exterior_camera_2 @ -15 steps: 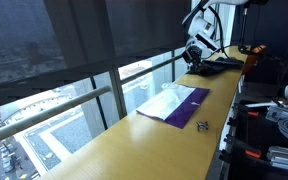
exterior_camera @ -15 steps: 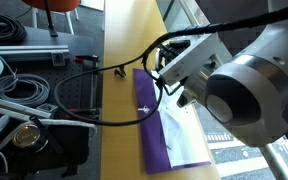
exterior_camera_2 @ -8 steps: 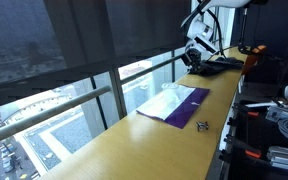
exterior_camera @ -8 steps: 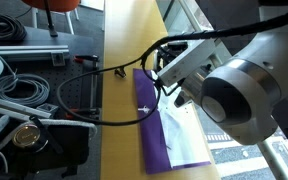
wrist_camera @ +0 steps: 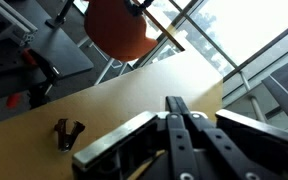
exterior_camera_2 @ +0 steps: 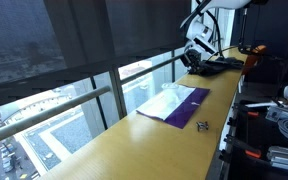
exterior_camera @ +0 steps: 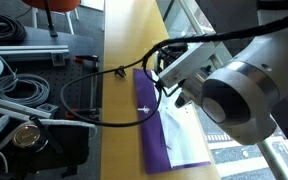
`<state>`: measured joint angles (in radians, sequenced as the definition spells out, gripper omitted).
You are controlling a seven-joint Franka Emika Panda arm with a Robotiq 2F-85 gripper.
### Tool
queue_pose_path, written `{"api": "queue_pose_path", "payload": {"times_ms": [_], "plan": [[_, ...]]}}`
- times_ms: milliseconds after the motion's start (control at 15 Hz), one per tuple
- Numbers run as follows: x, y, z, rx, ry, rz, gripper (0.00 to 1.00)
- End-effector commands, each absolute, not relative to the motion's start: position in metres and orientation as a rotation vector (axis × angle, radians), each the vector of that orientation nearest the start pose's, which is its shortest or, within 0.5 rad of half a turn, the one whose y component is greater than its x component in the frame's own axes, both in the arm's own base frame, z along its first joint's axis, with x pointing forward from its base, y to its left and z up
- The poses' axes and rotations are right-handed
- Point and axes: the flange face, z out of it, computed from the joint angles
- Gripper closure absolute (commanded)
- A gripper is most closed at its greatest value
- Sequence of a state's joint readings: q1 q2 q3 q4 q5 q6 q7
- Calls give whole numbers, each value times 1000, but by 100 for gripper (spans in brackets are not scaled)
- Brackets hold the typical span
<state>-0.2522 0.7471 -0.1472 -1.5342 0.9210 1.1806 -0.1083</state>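
"Cloth [exterior_camera: 147, 125] first: where was it?"

"It lay flat along the table [exterior_camera_2: 134, 150] with a white sheet [exterior_camera: 184, 130] on top. I hung high past one end of it and touched nothing."

"And your claw [wrist_camera: 179, 108]?"

"It was shut. The wrist view showed the fingers pressed together with nothing between them."

"What had changed in the last second?"

"Hardly anything. My arm [exterior_camera: 234, 95] had edged over a little in an exterior view and then sat as it was. The claw stayed shut throughout. The cloth, the sheet and the clip [wrist_camera: 69, 133] had not stirred, so I judged that nothing had been lifted or shifted."

"Where was that clip?"

"It sat on bare wood off the cloth's other end, on the room side and well apart from me. In the wrist view it lay out ahead of my fingers, with an orange chair [wrist_camera: 119, 28] beyond the table."

"Was there any writing?"

"None that I could read. I saw a small white logo on the cloth, but no brand or label on the sheet or the clip, and the sheet looked blank from where the cameras stood."
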Motion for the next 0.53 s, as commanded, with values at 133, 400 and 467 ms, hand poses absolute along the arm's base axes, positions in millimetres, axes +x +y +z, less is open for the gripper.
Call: {"api": "queue_pose_path", "payload": {"times_ms": [133,400,467], "plan": [[604,-130,227,-1871,469,850,74],[607,-131,225,-1870,479,846,51],[608,-131,225,-1871,478,844,45]]}}
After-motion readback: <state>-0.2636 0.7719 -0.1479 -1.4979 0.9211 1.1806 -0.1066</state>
